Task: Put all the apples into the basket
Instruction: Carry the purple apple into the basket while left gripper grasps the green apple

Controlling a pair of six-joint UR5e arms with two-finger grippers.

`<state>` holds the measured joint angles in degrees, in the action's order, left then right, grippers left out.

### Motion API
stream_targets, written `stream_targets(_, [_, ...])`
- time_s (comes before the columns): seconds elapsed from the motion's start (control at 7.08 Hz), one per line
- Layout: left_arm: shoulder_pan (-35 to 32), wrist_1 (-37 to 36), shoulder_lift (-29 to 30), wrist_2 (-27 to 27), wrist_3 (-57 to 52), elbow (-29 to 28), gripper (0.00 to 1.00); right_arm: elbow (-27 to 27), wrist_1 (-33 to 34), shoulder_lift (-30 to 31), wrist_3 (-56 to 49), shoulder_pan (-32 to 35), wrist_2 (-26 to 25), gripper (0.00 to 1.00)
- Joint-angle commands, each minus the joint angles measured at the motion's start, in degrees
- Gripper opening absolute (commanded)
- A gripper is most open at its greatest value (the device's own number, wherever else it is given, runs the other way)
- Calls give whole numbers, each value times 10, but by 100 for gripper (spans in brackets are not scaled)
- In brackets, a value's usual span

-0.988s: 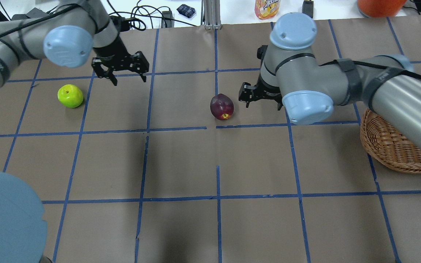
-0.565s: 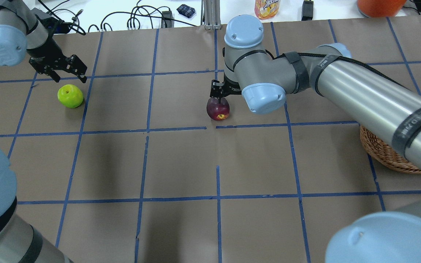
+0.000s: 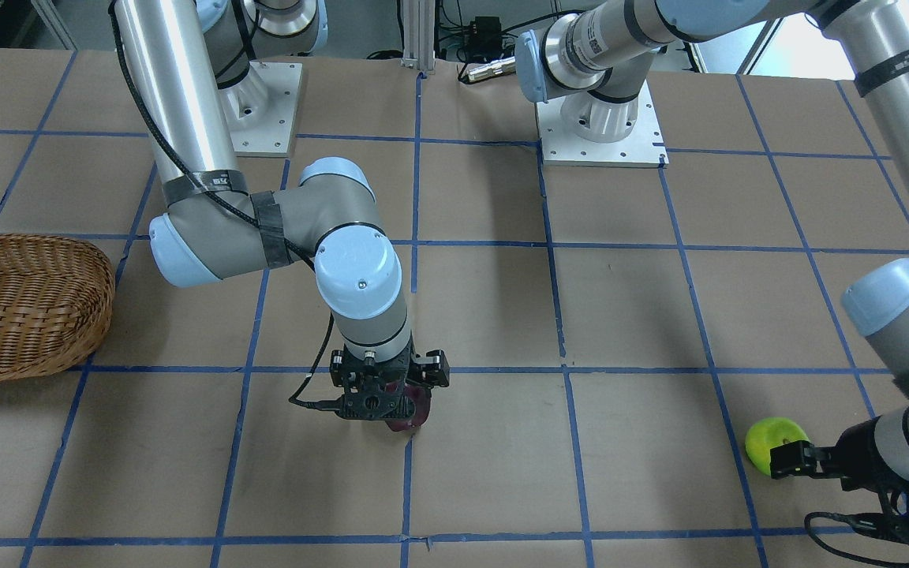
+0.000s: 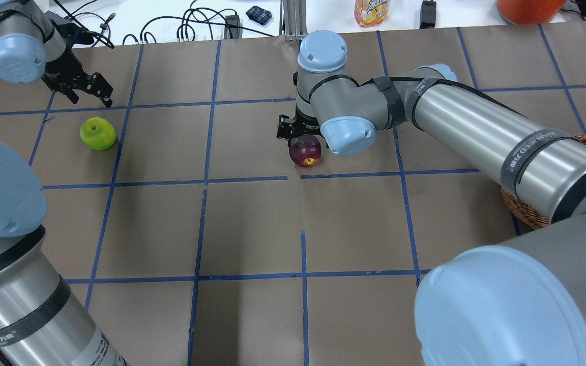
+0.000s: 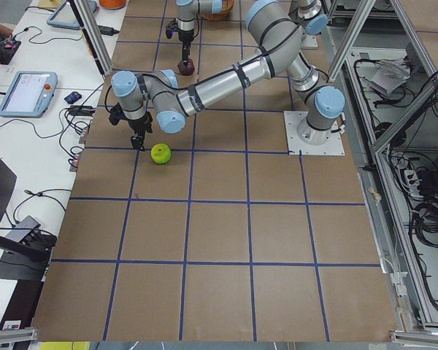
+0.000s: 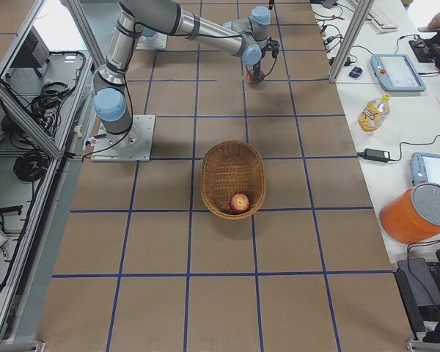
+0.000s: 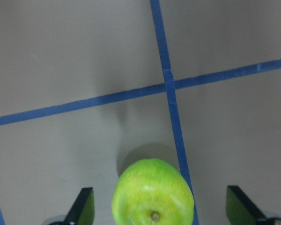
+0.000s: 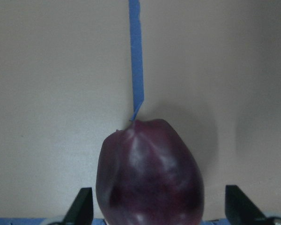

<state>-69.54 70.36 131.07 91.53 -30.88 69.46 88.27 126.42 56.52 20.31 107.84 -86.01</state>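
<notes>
Maroon apple (image 4: 304, 151) between the spread fingers (image 8: 83, 208) of the open right end effector (image 8: 158, 197)
It sat near the middle of the desk (image 4: 252, 229), with space showing beside it. Seen from overhead, the yellow-green apple (image 4: 98, 133) lay well apart at its 9 o'clock, framed in the wrist view by the left end effector (image 7: 158, 197), which was also open. Out toward 4 o'clock the wicker basket (image 6: 231, 158) held the red apple (image 6: 240, 202)
</notes>
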Motion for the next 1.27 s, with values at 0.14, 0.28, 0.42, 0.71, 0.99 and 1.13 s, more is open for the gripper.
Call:
stream_targets(0.14, [0, 3, 19, 2, 9, 15, 100, -1, 16, -27, -1, 10, 2, 97])
stream_targets(0.28, [1, 1, 18, 1, 14, 29, 100, 1, 16, -28, -4, 14, -2, 80])
stream_targets(0.42, [7, -3, 18, 5, 14, 37, 100, 0, 15, -26, -16, 14, -6, 55])
stream_targets(0.71, [15, 2, 17, 20, 16, 40, 100, -8, -32, 12, -23, -3, -6, 38])
stream_targets(0.99, [17, -7, 2, 17, 42, 85, 100, 6, -115, 90, -73, -83, -9, 39])
stream_targets(1.13, [18, -16, 1, 17, 49, 93, 100, 20, -167, 131, -109, -141, -60, 39])
